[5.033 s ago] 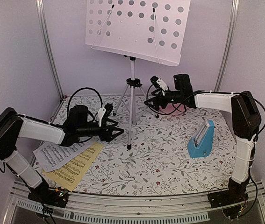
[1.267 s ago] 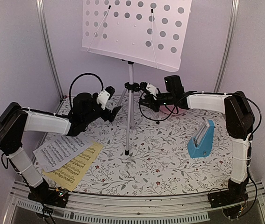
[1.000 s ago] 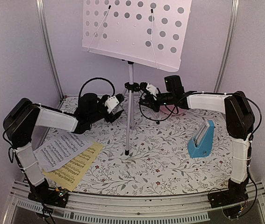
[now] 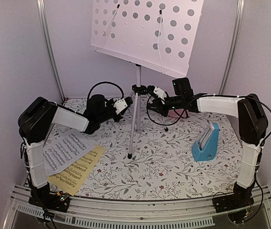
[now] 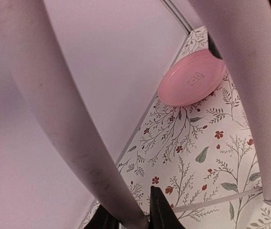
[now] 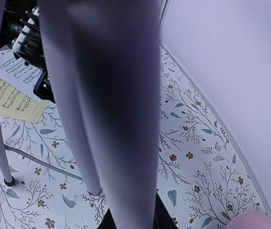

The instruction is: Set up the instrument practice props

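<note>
**Pink plate on a floral desk**

A round pink plate (image 5: 192,81) lies flat on the floral-patterned desk (image 4: 164,162), at its far edge by the lilac wall (image 4: 73,62). Metal posts (image 4: 49,47) stand in the far corners. A slotted rail (image 4: 140,210) lines the near edge.

Music stand (image 4: 136,98) rear centre; sheets (image 4: 62,151) front-left; metronome (image 4: 206,143) right.

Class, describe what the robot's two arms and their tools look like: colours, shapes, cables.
The left arm and the right arm both have white, boxy links between bulky black joints. The left tool and the right tool are black with a white part. A thin black cable loops loosely near each wrist.
</note>
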Available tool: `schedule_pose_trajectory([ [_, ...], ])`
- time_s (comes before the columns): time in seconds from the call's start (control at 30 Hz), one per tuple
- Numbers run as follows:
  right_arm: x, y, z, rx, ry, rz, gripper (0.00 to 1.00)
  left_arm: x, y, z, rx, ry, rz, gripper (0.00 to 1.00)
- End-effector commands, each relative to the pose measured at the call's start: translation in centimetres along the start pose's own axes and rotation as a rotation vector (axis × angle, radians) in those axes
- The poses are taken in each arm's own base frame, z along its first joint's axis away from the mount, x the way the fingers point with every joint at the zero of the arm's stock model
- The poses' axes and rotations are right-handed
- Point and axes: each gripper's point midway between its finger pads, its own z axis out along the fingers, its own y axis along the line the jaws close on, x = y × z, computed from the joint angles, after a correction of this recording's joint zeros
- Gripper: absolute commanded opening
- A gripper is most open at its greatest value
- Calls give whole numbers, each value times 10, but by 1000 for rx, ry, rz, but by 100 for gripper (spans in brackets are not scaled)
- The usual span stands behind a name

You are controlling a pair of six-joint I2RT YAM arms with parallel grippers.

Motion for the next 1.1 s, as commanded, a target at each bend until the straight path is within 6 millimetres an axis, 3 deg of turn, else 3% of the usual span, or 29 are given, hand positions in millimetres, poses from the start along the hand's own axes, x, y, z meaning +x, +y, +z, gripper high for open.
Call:
schedule_pose_trajectory([
  [0.0,81,-15,-24,74,256,168,0,22,34,4,-106,63,89,2],
  [0.17,84,-25,-28,119,283,143,0,31,46,10,-142,85,109,0],
  [0.33,74,-53,-49,198,276,131,0,42,64,14,-177,100,106,0],
  [0.43,75,-65,-55,238,293,119,0,46,65,16,-175,104,105,0],
  [0.7,98,-68,-36,251,383,107,0,68,54,24,-170,149,112,0],
  [0.9,107,-96,-47,362,434,75,0,76,70,35,-231,171,121,0],
  [1.07,106,-108,-44,397,433,62,0,82,67,43,-230,178,129,0],
])
